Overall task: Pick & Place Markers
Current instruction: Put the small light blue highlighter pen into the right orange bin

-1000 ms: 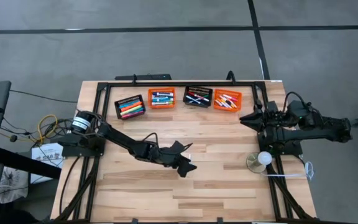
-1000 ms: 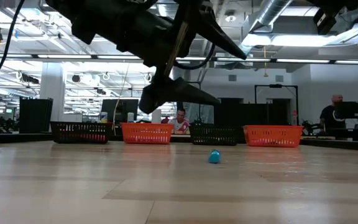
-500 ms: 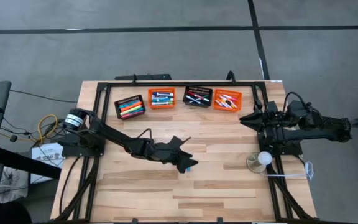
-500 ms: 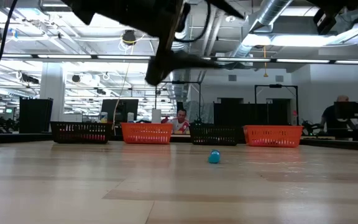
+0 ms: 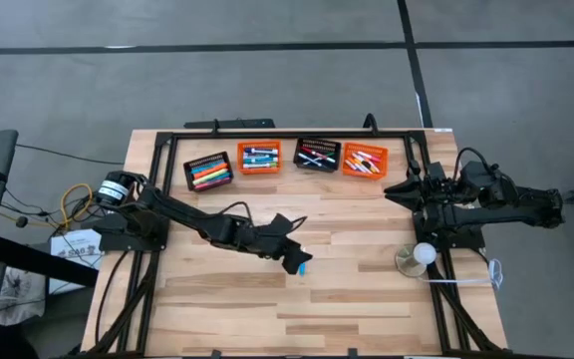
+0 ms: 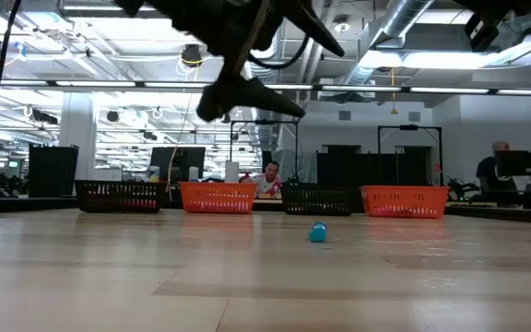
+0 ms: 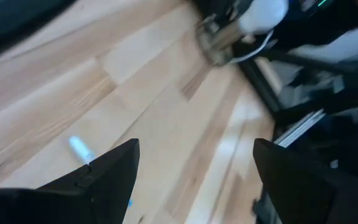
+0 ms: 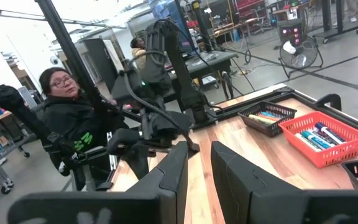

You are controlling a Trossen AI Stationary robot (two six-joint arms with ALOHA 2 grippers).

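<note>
Your target is the lone blue marker [image 5: 304, 267] lying flat on the bare wooden table [image 5: 367, 299], near the middle and well apart from the row of baskets along the far edge. In the low view it shows end-on as a small round blue cap [image 6: 317, 232]; in the left wrist view it is a pale blue stick [image 7: 81, 149] just beside one finger.

Your left gripper [image 5: 289, 244] hangs above and just beside that marker, jaws spread wide with nothing between them. The right gripper [image 5: 397, 189] waits at the right side of the table, fingers [image 8: 166, 180] drawn nearly together and holding nothing.

Judge the marker as light, stiff and smooth — a thin round plastic barrel that will likely roll if you nudge it sideways and may squirt out of a grip taken near a tip. Take it across the middle of the barrel, with the jaws square to its length, and come down low enough that the fingers meet the widest part rather than skating over the top.

The table is planked pale wood, matt and flat, with a black metal frame around it. The baskets are small slatted plastic trays, two black [image 5: 208, 172] and two orange [image 5: 260, 158], each holding mixed coloured markers [image 5: 365, 161] lying loosely. A round-based stand [image 5: 412, 261] with a white ball sits near the right arm.
</note>
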